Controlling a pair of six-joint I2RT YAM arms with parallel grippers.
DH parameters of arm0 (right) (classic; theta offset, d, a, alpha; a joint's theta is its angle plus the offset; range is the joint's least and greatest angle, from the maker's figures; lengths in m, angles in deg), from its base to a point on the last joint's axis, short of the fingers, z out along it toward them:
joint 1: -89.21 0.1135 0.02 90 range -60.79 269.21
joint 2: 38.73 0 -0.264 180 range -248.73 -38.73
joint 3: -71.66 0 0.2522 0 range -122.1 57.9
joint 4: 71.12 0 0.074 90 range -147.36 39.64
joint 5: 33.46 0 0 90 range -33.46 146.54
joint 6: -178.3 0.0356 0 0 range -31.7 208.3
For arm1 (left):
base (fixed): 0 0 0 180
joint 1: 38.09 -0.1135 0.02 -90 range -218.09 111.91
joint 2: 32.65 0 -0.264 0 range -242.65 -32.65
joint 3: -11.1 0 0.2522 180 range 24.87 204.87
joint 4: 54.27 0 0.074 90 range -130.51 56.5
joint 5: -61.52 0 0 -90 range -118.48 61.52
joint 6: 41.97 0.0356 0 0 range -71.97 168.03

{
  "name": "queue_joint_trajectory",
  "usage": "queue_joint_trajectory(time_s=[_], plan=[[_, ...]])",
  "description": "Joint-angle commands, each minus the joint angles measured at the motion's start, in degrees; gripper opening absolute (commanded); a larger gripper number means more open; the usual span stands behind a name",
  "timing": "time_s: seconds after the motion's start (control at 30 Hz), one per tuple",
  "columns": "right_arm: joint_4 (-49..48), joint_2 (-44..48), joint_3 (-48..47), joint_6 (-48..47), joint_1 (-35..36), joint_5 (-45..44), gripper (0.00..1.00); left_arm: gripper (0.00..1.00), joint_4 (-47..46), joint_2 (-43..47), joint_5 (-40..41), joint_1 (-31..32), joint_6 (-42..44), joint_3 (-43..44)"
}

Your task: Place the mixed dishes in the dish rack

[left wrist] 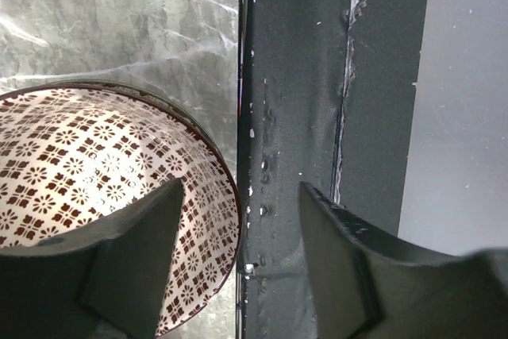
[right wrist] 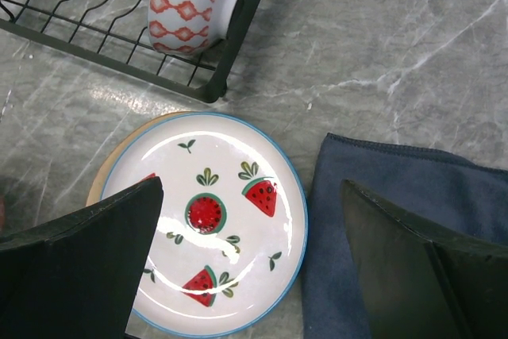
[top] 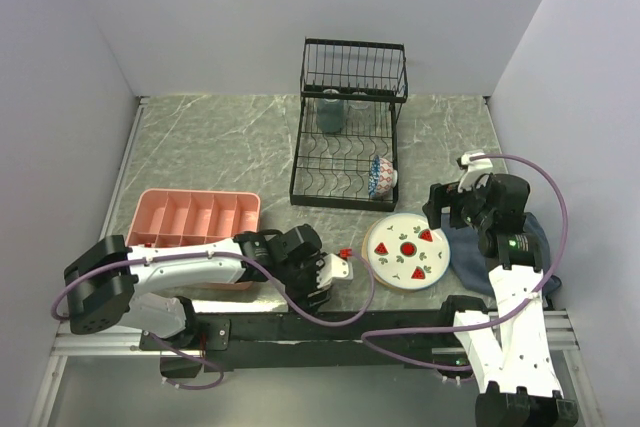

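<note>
Left claw point(left wrist: 238, 275) astride patterned bowl point(left wrist: 95, 180) rim.

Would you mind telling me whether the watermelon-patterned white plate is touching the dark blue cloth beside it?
Cannot tell: in the right wrist view the watermelon-patterned white plate nearly meets the dark blue cloth, but no clear gap or contact shows.

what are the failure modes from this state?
1. Left gripper is open with one finger inside the brown patterned bowl, which sits right at the table edge; a poor pinch might tip it off.
2. The watermelon plate lies stacked on a tan plate; the open right gripper may lift both or slide them.
3. A bowl already sits in the dish rack, narrowing nearby slots.
</note>
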Motion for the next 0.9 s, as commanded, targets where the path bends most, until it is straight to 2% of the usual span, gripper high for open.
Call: queue_joint_trajectory(time_s=[0.0,0.23,0.33,0.57,0.77,0.87], plan=[[-2.8,1.2,0.2,1.1,0.1,0.5,1.00,0.61,-1.7,0.1,-1.8,-0.1,-0.6,2.1],[-3.9,0.7,0.7,1.2,0.0,-0.5,1.00,0.46,2.3,-1.6,-10.7,-3.0,2.7,5.5],[-4.0,0.8,0.8,1.3,0.0,-0.6,1.00,0.47,3.2,-2.7,-12.8,-4.1,4.8,6.2],[-3.9,1.4,1.1,1.2,-0.3,-0.9,1.00,0.44,2.6,-3.1,-11.3,-4.1,3.4,5.4],[-4.0,2.2,1.3,1.1,-0.4,-1.0,1.00,0.34,1.7,-3.6,-12.0,-4.0,2.7,5.4],[-3.9,2.6,1.4,1.1,-0.4,-1.0,1.00,0.29,1.6,-4.2,-8.8,-4.0,2.8,5.9]])
